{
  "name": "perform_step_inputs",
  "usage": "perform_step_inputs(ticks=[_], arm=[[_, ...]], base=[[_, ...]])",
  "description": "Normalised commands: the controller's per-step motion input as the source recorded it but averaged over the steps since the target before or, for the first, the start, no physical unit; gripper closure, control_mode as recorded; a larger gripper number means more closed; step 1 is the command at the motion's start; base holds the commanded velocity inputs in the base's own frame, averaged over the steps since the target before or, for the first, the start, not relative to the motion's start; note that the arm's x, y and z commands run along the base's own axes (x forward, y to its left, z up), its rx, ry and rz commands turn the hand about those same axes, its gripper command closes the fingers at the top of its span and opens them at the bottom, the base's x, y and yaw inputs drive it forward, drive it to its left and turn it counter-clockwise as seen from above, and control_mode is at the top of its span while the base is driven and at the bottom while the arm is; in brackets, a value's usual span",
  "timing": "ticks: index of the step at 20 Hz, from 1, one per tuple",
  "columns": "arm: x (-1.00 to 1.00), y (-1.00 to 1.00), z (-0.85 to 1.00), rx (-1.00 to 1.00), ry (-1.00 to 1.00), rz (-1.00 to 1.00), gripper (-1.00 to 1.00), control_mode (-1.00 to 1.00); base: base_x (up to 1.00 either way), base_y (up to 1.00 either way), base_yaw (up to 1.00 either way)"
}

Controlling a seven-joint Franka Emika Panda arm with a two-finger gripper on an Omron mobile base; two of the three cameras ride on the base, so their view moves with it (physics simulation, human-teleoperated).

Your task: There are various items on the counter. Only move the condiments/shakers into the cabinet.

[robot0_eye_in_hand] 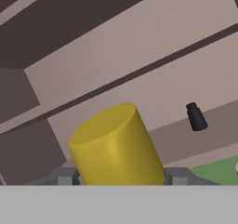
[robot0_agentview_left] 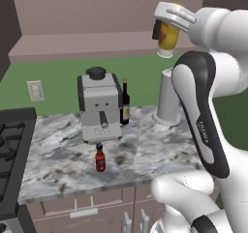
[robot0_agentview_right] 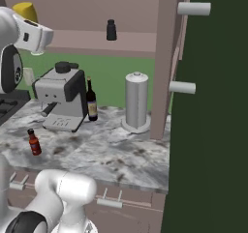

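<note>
we see the yellow bottle (robot0_eye_in_hand: 116, 146) up high by the cabinet (robot0_agentview_left: 87, 43). the black shaker (robot0_agentview_right: 111, 30) stands inside. the red sauce bottle (robot0_agentview_left: 100, 158) stands on the counter (robot0_agentview_left: 63, 154).

We see our end effector (robot0_agentview_left: 167, 31) clamped on the yellow bottle (robot0_agentview_left: 168, 38) up in front of the cabinet (robot0_agentview_left: 87, 43) shelf, while on the marbled worktop (robot0_agentview_left: 58, 154) below stand the red sauce bottle (robot0_agentview_left: 100, 158), coffee machine (robot0_agentview_left: 99, 106), wine bottle (robot0_agentview_left: 125, 103) and grey canister (robot0_agentview_left: 166, 99).
</note>
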Motion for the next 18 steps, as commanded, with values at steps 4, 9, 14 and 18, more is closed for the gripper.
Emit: perform_step_inputs(ticks=[4, 9, 14, 18], arm=[[0.36, 0.0, 0.0, -0.01, -0.01, 0.0, 1.0, -1.0], [0.47, 0.0, 0.0, 0.0, 0.05, 0.0, 1.0, -1.0], [0.51, 0.0, 0.0, 0.0, 0.02, 0.0, 1.0, -1.0], [0.43, 0.0, -0.03, -0.01, 0.0, 0.0, 1.0, -1.0]], base=[[0.0, 0.0, 0.0], [0.0, 0.0, 0.0], [0.0, 0.0, 0.0], [0.0, 0.0, 0.0]])
